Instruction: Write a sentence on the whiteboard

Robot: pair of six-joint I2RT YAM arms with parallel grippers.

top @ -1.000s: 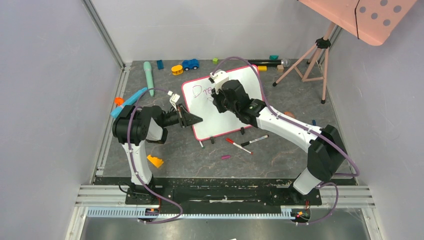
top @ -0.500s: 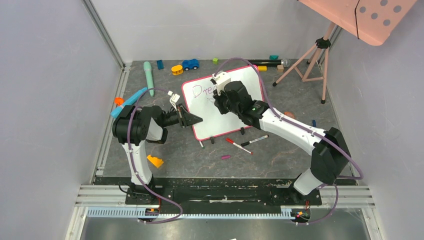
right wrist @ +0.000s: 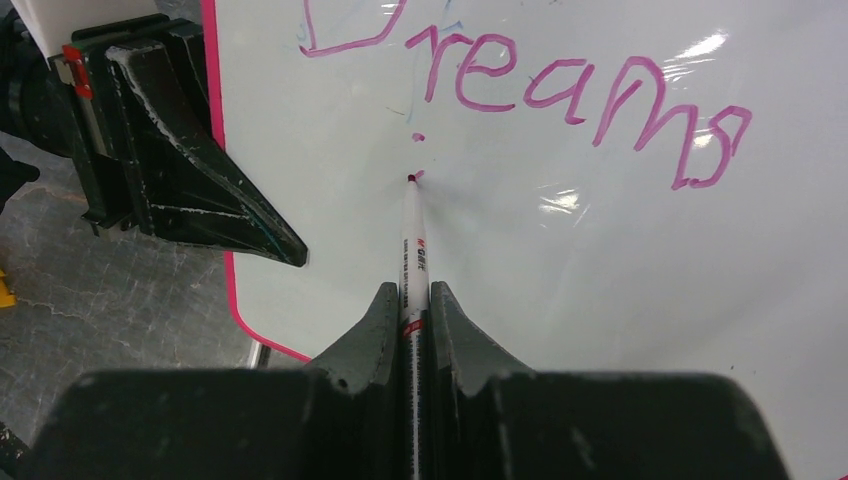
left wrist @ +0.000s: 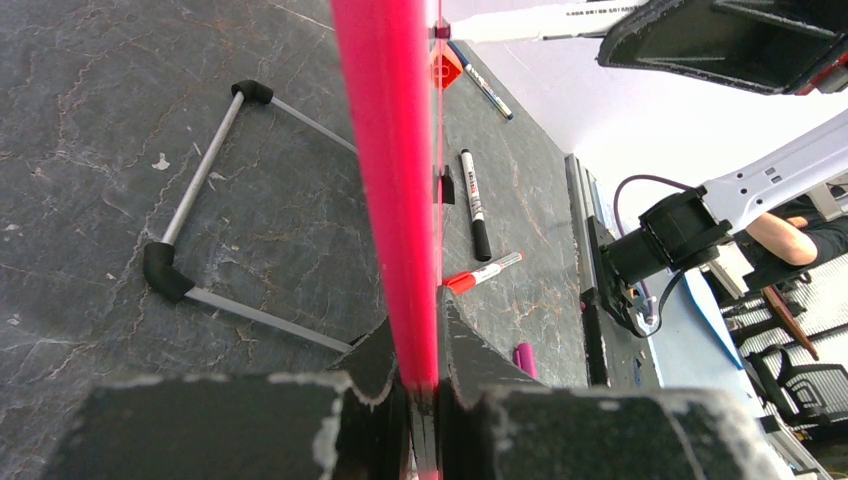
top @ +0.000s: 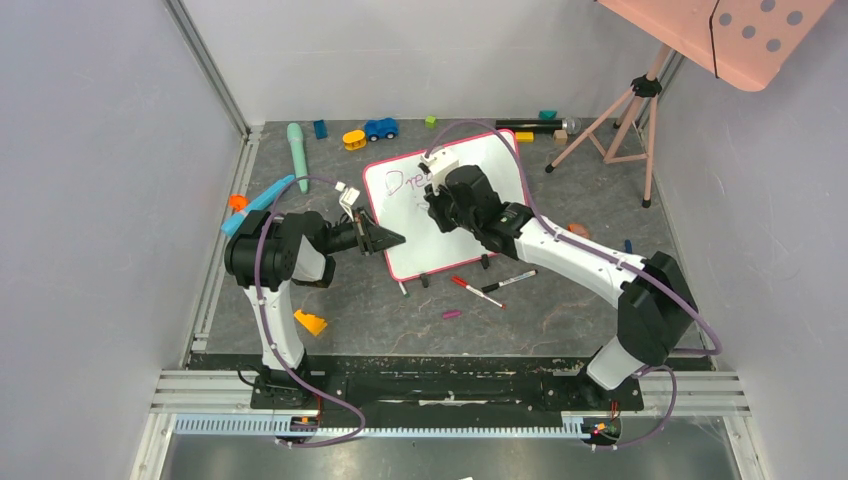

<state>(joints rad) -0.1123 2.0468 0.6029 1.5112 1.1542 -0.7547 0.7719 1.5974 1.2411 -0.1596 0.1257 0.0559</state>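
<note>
While the left claw [left wrist: 418, 345] clamps the pink left edge of the whiteboard [top: 455, 245], propped mid-bench [top: 560, 320], the right claw [right wrist: 413, 300] pinches a marker [right wrist: 412, 230], its tip touching the board under the sentence [right wrist: 560, 95], so far "Dreams".

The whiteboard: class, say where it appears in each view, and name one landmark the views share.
Top external: the whiteboard, centre.
Left wrist: only its pink-red edge, upright at centre.
Right wrist: fills most of the picture.
Shared landmark: left gripper clamping its edge.
</note>
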